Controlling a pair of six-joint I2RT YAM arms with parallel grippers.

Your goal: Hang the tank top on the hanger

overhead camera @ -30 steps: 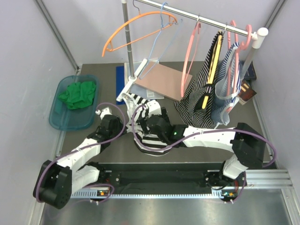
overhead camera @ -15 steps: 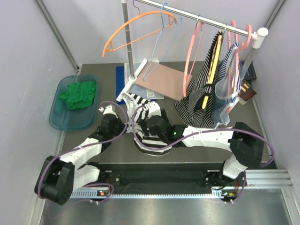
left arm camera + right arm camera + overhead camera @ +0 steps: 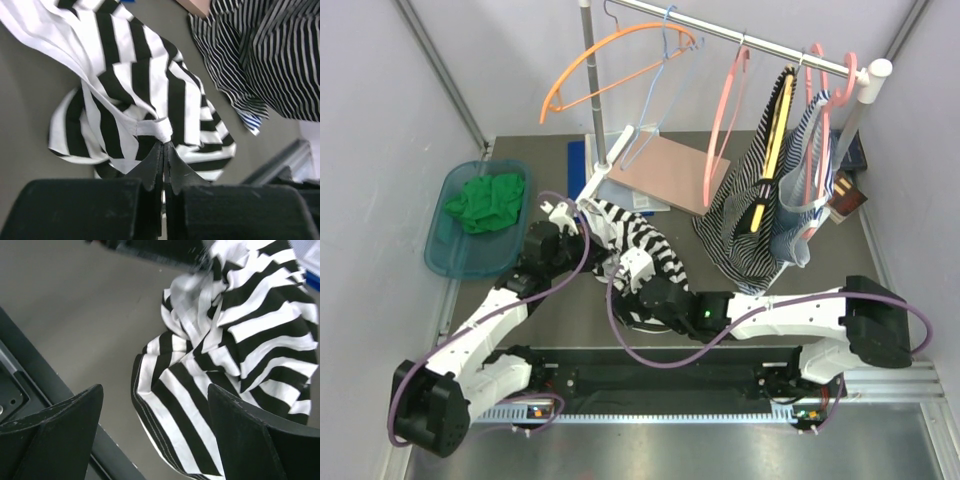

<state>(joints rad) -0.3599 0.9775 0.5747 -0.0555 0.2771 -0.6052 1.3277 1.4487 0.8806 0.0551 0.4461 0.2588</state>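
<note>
1. A sleeveless tank top [image 3: 642, 245] with wide black-and-white stripes is lying crumpled on the grey table [image 3: 548, 168], just beyond the two robot arms in the overhead view.
2. The left pincer [image 3: 570, 213] is sitting at the far-left end of the tank top. In the left wrist view this pincer [image 3: 164, 146] is pressing its two black fingers together on a small fold of the top's white edging, with the rest of the tank top [image 3: 125, 85] spreading away from the grip.
3. The right pincer [image 3: 626, 274] is hovering over the near edge of the tank top. In the right wrist view this pincer [image 3: 155, 390] is holding its fingers wide apart, gripping nothing, with the tank top [image 3: 240, 340] bunching below and beyond them.
4. The salmon-pink hanger [image 3: 721, 118] is hanging empty by its hook from a metal rail [image 3: 760, 42], above and to the right of the tank top and well apart from it.
5. A dark narrow-striped garment on a yellow hanger [image 3: 760, 205] is hanging from the same rail, to the right of the tank top.
6. An orange hanger [image 3: 610, 55] and a light-blue wire hanger [image 3: 655, 110] are hanging beyond the tank top.
7. A green cloth [image 3: 485, 200] is lying in a teal tub [image 3: 455, 255], to the left of the tank top.
</note>
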